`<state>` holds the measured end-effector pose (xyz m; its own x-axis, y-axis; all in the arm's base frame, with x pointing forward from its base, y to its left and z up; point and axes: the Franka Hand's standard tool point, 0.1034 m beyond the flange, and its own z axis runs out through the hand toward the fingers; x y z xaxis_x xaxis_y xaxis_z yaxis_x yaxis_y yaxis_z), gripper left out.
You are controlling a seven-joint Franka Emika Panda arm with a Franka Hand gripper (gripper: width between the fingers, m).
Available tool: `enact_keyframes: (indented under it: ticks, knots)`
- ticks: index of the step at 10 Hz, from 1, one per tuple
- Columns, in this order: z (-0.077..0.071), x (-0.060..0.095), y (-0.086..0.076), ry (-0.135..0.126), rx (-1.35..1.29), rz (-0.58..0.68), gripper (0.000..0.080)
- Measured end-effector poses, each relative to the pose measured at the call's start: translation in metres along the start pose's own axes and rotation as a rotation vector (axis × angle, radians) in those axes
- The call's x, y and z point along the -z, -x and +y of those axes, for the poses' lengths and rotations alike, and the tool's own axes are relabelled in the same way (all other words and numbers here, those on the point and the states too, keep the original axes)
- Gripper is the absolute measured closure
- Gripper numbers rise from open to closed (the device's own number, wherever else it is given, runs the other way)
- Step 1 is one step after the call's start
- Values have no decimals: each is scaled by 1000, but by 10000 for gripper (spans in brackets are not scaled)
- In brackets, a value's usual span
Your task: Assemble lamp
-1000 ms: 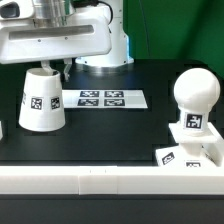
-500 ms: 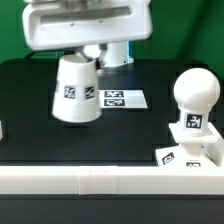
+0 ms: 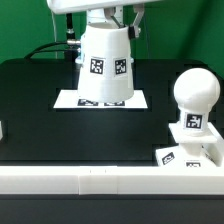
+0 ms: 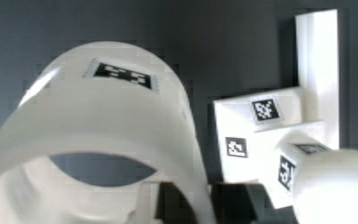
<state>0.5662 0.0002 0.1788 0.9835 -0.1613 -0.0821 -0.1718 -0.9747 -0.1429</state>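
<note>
Nearest, at the exterior view's right, the bulb (image 3: 194, 92) stands on the square base (image 3: 190, 150) by the counter's (image 3: 30, 110) front edge. Farther back, the shade (image 3: 106, 62) hangs above the marker board (image 3: 68, 99), gripped at its narrow end by the end effector. It looks light, stiff and smooth-walled; that rim seems the safest hold.

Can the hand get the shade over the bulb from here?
Probably yes: the hand holds the shade lifted off the table, and nothing stands between it and the bulb toward the exterior view's right.
</note>
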Motion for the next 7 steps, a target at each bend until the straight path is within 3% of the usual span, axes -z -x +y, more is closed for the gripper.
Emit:
enact_keyframes:
  ticks: [3,5,7]
  knots:
    - [-3,0,0,-2,-9,0,752]
    - [-37,15,-2,-33,-66,11,752]
    - [-73,32,-15,-48,-119,3,752]
